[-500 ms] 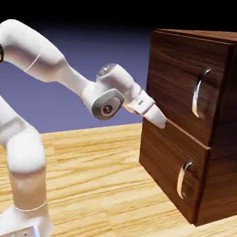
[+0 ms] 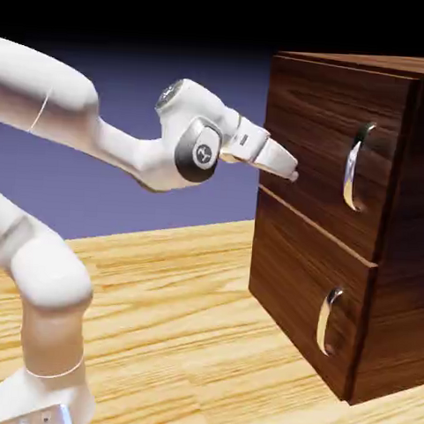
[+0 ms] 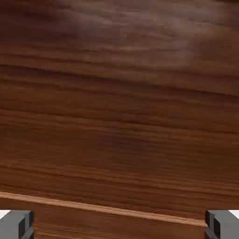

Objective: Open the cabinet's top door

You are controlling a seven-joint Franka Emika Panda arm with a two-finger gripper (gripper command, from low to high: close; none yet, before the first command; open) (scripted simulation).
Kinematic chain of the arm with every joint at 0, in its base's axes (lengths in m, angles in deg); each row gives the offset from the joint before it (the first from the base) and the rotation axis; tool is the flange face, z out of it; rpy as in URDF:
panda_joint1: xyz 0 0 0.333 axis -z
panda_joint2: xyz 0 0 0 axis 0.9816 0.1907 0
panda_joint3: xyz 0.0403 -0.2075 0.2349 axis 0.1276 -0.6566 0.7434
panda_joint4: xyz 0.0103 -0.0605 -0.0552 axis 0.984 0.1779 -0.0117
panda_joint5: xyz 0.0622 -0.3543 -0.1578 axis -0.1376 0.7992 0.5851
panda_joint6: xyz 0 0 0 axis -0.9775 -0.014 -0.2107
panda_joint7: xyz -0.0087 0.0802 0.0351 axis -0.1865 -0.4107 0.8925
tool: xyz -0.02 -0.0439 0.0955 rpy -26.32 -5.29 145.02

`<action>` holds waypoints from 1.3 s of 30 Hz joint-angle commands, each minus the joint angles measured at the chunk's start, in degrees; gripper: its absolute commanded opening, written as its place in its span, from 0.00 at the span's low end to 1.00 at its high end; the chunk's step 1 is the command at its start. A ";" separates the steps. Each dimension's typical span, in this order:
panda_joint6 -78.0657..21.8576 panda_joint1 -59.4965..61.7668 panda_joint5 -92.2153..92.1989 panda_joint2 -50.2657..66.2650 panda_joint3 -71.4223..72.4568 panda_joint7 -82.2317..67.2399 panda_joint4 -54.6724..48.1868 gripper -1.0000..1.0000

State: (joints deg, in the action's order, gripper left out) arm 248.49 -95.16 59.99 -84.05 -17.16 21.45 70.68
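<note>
I see the gripper (image 2: 291, 174) has risen since half a second ago, from the seam between the two panels up onto the lower part of the top door (image 2: 330, 143). Jaws spread wide, nothing between them; hand view shows only wood grain (image 3: 119, 116). The cabinet (image 2: 347, 224) stays shut, its handle (image 2: 355, 165) well off toward the exterior view's right. I judge I'm still approaching, no grasp yet.

The cabinet (image 2: 339, 214) stands on the table (image 2: 181, 337). The top door (image 2: 330, 143) sits above the lower panel (image 2: 303, 292); the gripper (image 2: 291, 174) is before the door.
</note>
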 commanded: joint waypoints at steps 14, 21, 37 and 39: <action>-2.24 -12.24 34.89 -7.44 -14.37 23.23 -5.13 0.50; -3.36 -18.36 52.34 -11.16 -21.56 34.84 -7.70 0.50; -5.92 -32.35 92.22 -19.66 -37.98 61.38 -13.56 0.50; -6.24 -34.10 97.20 -20.73 -40.03 64.70 -14.29 0.50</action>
State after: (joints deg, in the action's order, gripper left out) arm 242.25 -129.26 157.19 -104.77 -57.20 86.15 56.39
